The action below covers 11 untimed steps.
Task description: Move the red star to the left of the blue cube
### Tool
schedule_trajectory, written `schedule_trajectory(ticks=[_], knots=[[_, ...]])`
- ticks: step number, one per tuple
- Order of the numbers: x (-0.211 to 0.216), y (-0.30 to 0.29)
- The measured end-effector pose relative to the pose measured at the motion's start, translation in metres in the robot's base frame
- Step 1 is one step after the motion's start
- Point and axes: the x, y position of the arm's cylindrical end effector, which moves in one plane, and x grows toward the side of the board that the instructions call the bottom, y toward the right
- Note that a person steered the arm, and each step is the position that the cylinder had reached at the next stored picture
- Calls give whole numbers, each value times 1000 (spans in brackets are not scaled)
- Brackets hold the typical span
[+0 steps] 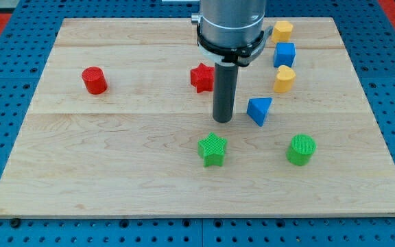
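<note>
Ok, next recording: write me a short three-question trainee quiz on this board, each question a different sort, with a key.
1. True or false: the red star already sits to the view's left of the blue cube.
2. Multiple choice: which block lies nearest my tip? A) red cylinder B) blue triangular block C) green cylinder
3. Fill in: the block directly below my tip in the view is the green ____.

Key
1. True, though a clear gap and the rod lie between them.
2. B, just to the tip's right in the view.
3. star
</note>
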Motion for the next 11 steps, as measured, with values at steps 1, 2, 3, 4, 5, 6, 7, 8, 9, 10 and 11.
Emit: schedule_trajectory(ticks=[1, 2, 3, 4, 5, 6, 7, 8, 9, 10, 11], knots=[[-20, 48], [-8, 63], [-13, 19], [-26, -22], [-51, -53], [-95, -49], [-101, -54], [-60, -73], [-85, -46], [-118, -20], [-129, -38]])
